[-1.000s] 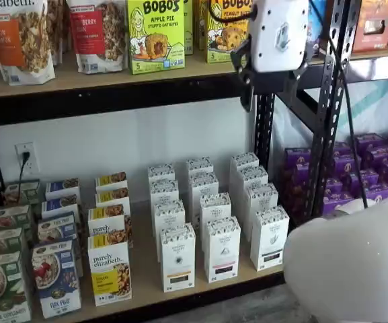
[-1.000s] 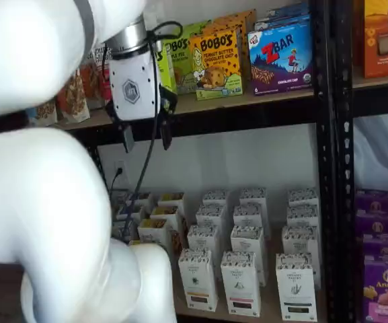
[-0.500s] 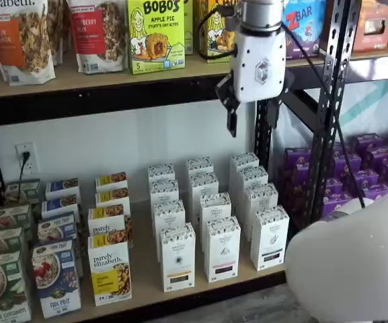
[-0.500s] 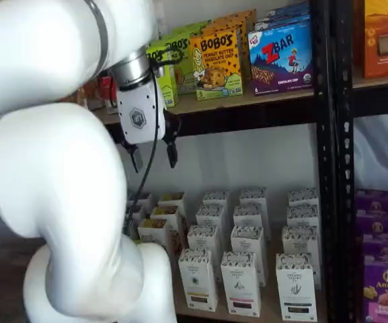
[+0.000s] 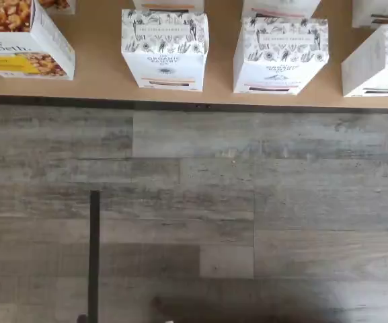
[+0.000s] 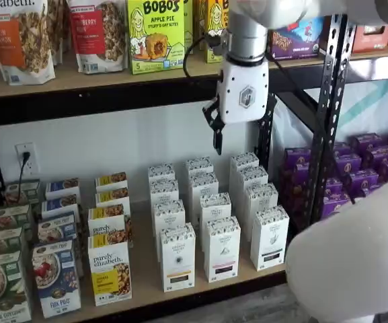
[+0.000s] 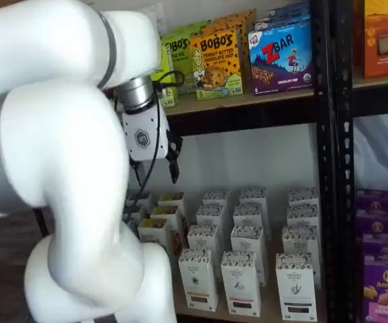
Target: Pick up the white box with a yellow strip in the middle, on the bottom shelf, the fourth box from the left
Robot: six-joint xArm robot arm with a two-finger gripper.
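The white box (image 6: 178,258) with a dull yellow strip low on its front stands upright at the front of the bottom shelf (image 6: 144,272), heading the left column of white cartons. It also shows in a shelf view (image 7: 197,279) and in the wrist view (image 5: 165,50), close to the shelf's front edge (image 5: 99,77). My gripper (image 6: 239,140) hangs high above the white cartons, just under the upper board, open and holding nothing. In a shelf view only one black finger (image 7: 174,169) shows beside my white arm.
Like white cartons with black bands (image 6: 222,249) stand right of the target, and "purely elizabeth" boxes (image 6: 109,272) left of it. A black upright (image 6: 328,101) and purple boxes (image 6: 368,168) lie to the right. My bulky white arm (image 7: 59,168) fills the foreground. Grey plank floor (image 5: 194,215) lies below.
The gripper has come down from the upper shelf's level and moved left, now hanging below that board over the white cartons. Its jaws have stayed open. No box has moved.
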